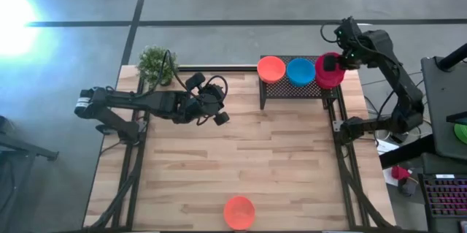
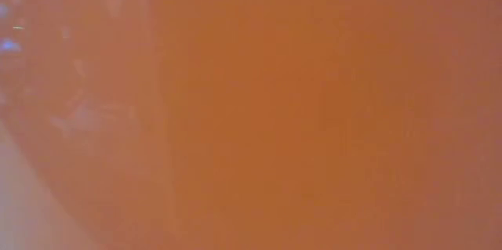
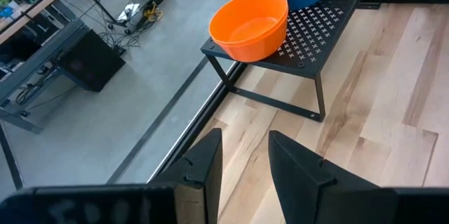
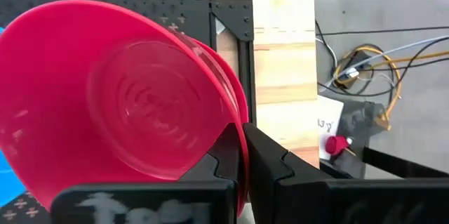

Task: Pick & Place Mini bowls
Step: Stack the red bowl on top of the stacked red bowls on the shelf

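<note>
Right gripper (image 4: 242, 155): fingers clamped on the rim of a round red plastic mini bowl (image 4: 133, 104), held over the black perforated metal rack (image 1: 295, 87). Just beside it: blue plastic bowl (image 1: 300, 71), then orange plastic bowl (image 1: 271, 68). Farther off: left gripper (image 3: 245, 161), parted, empty. Farthest: orange bowl (image 1: 238, 212) at table's near edge.

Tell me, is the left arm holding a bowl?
No, the left gripper is open with nothing between its fingers; the orange bowl sits apart on the rack.

Mini bowls: orange (image 1: 271, 68), blue (image 1: 300, 71), red stack (image 1: 329, 71) on far rack; one orange (image 1: 238, 212) at counter's near edge.
</note>
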Action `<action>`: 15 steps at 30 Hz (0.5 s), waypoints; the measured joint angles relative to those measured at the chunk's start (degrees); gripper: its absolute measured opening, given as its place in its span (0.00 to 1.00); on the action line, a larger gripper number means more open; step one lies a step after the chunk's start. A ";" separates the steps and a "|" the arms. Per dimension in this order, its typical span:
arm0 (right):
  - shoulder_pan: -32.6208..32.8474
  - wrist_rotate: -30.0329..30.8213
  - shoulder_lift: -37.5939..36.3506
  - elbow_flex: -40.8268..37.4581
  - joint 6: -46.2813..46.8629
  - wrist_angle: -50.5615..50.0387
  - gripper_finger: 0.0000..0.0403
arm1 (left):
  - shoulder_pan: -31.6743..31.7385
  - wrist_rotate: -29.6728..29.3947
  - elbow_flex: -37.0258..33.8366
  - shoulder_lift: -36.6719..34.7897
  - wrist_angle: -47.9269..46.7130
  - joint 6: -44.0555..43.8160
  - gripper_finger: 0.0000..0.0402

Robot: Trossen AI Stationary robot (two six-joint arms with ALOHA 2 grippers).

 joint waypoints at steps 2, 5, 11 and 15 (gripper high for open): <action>-0.01 -0.02 0.53 -0.32 -0.13 -0.41 0.02 | 0.02 0.00 0.00 0.00 0.00 0.00 0.28; 0.04 -0.04 0.97 -0.39 -0.14 -0.68 0.02 | 0.02 0.00 0.00 0.00 0.00 0.01 0.28; 0.04 -0.04 0.92 -0.39 -0.35 -0.74 0.02 | 0.02 0.00 0.00 0.00 0.00 0.01 0.28; 0.04 -0.09 0.92 -0.39 -0.75 -0.79 0.02 | 0.02 0.00 0.00 0.00 0.00 0.02 0.28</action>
